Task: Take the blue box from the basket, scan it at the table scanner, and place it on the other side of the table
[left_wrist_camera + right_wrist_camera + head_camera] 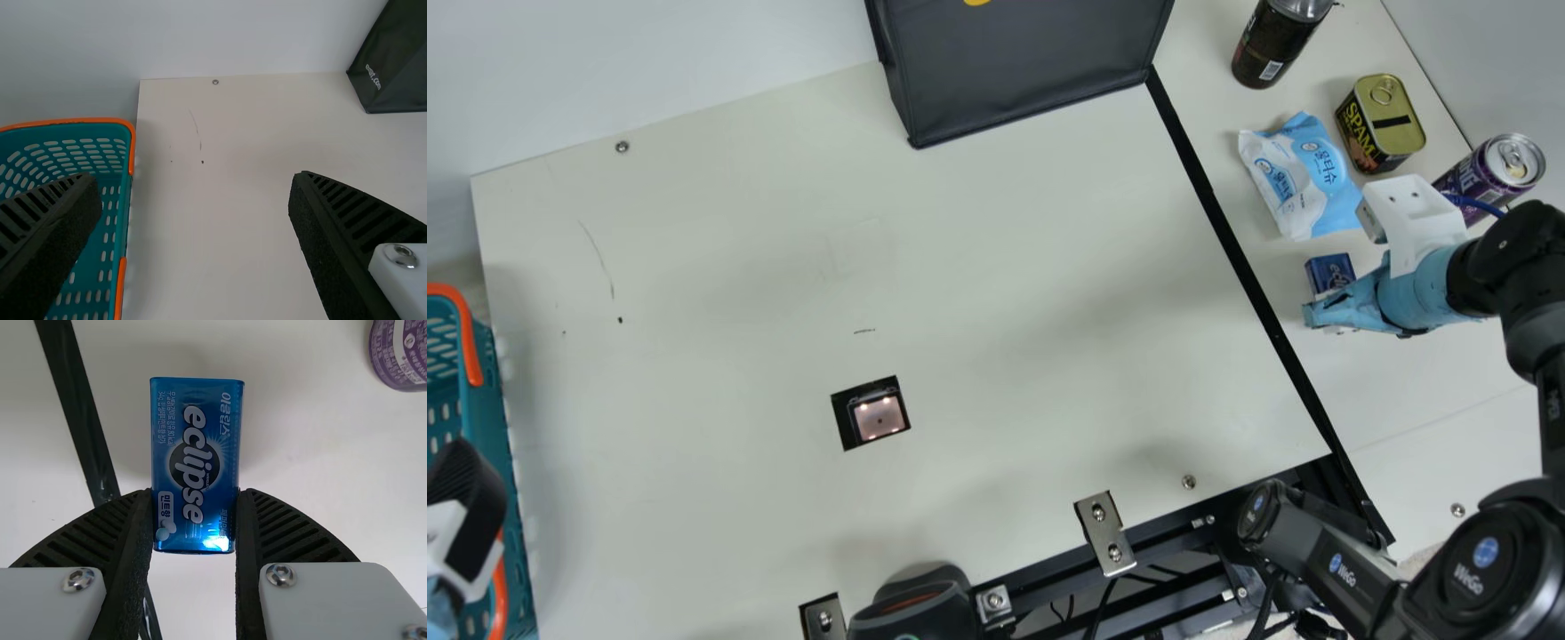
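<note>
By the main view's clock, the cream table (996, 302) is bearing a black bag (1032, 71) at twelve. Between eight and nine, the left gripper (467, 498) is hovering near the teal basket (491, 382); the left wrist view is showing its jaws spread. Near three, the right gripper (1327, 295) is showing side-on, with a soft pack (1303, 178) and squat tin (1383, 124) lying close at two. A purple can (1494, 173) is standing beside that arm. The right wrist view is revealing the blue box (195, 463), broad printed face visible, clamped between both fingers (250, 540). A black strip (1232, 249) is running between box and table scanner (879, 418), the latter lying between seven and eight.
</note>
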Robot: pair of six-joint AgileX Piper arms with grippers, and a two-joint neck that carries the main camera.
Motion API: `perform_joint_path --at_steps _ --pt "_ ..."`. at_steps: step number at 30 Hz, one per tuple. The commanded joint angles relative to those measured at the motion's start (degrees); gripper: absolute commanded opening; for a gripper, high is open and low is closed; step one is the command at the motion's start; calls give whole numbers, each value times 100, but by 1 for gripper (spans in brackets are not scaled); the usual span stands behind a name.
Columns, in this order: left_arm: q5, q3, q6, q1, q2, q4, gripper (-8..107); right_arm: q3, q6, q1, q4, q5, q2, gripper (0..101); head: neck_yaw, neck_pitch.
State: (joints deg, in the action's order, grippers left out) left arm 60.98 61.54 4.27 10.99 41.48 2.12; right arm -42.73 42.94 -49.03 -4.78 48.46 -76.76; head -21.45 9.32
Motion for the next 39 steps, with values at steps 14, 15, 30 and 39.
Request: perform_joint_path --at_steps 14,15,30,39 --pt "0 0 0 0 0 0 90 159 18 -172 219 -390 -357 7 -13 -140" --pt "0 0 0 0 0 0 90 163 17 -180 220 -405 -374 10 -13 -140" --pt "0 0 0 0 0 0 90 191 -14 -205 191 -489 -469 60 -13 -140" --pt "0 0 0 0 0 0 90 188 -47 -203 198 -488 -408 90 -13 -140"
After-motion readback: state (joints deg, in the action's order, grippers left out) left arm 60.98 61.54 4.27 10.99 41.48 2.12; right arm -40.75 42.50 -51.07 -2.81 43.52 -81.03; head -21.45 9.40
